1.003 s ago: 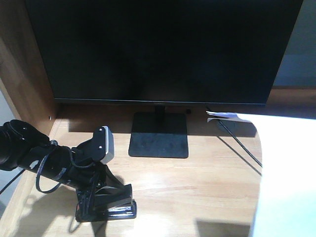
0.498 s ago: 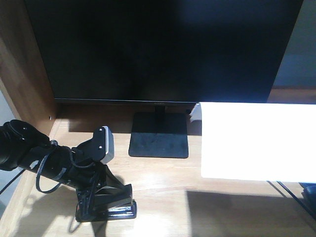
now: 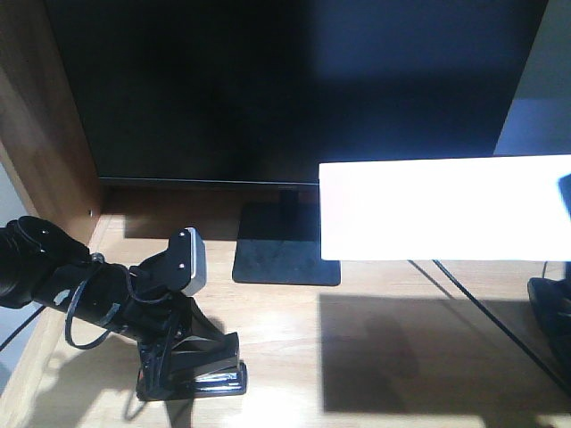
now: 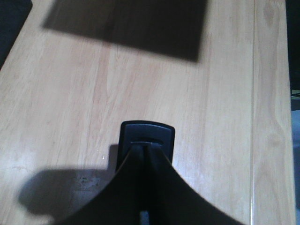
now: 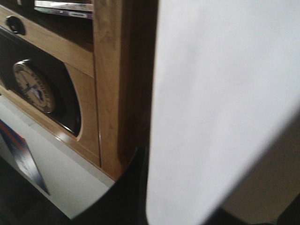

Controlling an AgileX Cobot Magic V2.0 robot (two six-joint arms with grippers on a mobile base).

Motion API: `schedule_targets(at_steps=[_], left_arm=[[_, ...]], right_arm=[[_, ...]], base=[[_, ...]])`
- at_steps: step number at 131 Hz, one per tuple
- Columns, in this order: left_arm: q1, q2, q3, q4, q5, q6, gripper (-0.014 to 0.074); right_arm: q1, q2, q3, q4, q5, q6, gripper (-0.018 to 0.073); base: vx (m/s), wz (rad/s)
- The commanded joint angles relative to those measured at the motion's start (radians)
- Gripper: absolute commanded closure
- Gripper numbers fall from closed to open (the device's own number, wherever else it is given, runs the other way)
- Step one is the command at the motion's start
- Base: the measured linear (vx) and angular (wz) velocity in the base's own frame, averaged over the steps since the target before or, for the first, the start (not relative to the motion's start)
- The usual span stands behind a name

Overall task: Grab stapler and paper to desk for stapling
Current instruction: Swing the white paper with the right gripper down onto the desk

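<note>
The black stapler [image 3: 212, 380] lies on the light wood desk [image 3: 357, 357] at the front left. My left gripper [image 3: 178, 364] is shut on it from above. In the left wrist view the closed fingers [image 4: 154, 161] meet on the stapler's rounded black end [image 4: 147, 133]. The white paper [image 3: 442, 209] hangs in the air in front of the monitor at the right and casts a shadow on the desk. It fills much of the right wrist view [image 5: 220, 103], where my right gripper [image 5: 146, 164] is shut on its edge. In the front view that gripper is mostly past the right border.
A black monitor [image 3: 294, 89] on a flat square stand [image 3: 285, 245] fills the back. A black cable [image 3: 482, 312] runs across the desk at right. A brown side panel [image 3: 45, 134] stands at left. The right wrist view shows wooden furniture with a round dial [image 5: 33, 89].
The paper has moved left and downward, from the right edge to in front of the monitor. The left arm and the stapler have not moved.
</note>
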State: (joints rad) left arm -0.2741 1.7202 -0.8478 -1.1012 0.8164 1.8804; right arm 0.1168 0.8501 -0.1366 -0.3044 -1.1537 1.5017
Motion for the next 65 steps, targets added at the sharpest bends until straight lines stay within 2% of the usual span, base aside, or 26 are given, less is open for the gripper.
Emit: schedule_targets(at_steps=[1,19,32,48,65], left_arm=[[-0.004,-0.037,-0.024,-0.042,0.034,-0.002,0.0603],[-0.004,-0.037,-0.024,-0.042,0.034,-0.002,0.0603],[-0.004,-0.037,-0.024,-0.042,0.034,-0.002,0.0603],[-0.004,-0.037,-0.024,-0.042,0.034,-0.002,0.0603],[-0.004,-0.037,-0.024,-0.042,0.034,-0.002,0.0603]], right_arm=[[-0.009,0.039,-0.043,-0.006,-0.193,-0.013,0.0562],[-0.065,0.088,-0.063,-0.063,-0.193,0.024,0.0562],[-0.150,0.119,-0.093,-0.180,-0.193,0.115,0.0562],[-0.302,0.160,-0.165,-0.443,-0.193,0.239,0.0562],[-0.463,0.202,-0.266,-0.762,-0.193,0.431,0.0562]], base=[[0.00,0.00],[0.00,0.00],[0.00,0.00],[0.00,0.00],[0.00,0.00]])
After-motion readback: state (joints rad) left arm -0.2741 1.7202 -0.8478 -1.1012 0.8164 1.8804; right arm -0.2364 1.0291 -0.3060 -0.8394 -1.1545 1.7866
